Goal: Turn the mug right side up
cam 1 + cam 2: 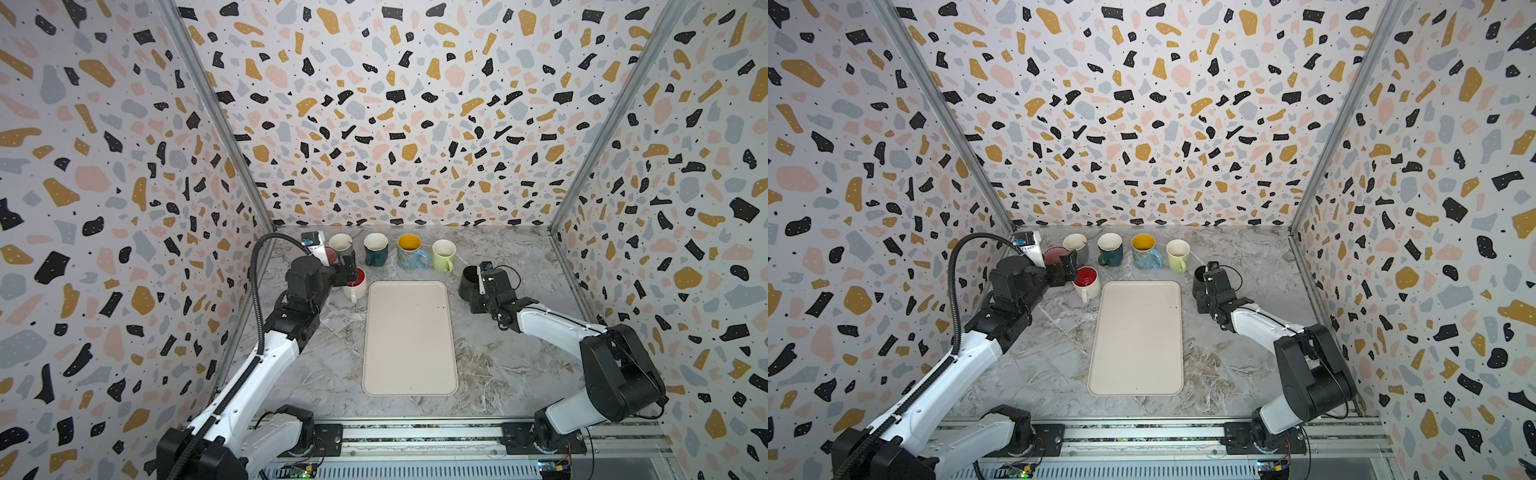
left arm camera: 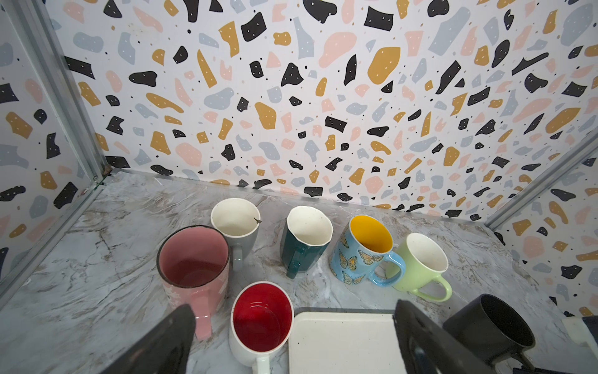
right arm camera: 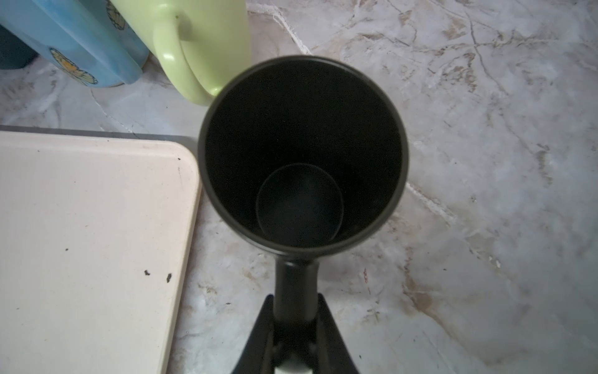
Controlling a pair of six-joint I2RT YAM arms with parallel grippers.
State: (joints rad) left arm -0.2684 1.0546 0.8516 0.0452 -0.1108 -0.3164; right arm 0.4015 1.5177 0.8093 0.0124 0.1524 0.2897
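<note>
1. Right claw (image 3: 295, 312) is clamped on the handle (image 3: 295, 281) of the black mug (image 3: 301, 145), which sits mouth-up to the right of the tray (image 1: 409, 332) in both top views; we cannot tell whether it rests on the bench (image 3: 485, 162).
2. Just beside it we see the tray's corner and the green mug (image 3: 200, 39); we judge a skewed release could tip the black mug against them.
3. Left claw (image 2: 293, 311) hangs with jaws apart over the red-lined mug (image 2: 259, 320), near the pink mug (image 2: 194, 255); a careless descent could clip either rim.

Both top views look down from high up front over the whole table (image 1: 324, 374), wrist cams sit low and close, both catching the tray (image 2: 339, 340) corner and green mug (image 2: 420, 262).
</note>
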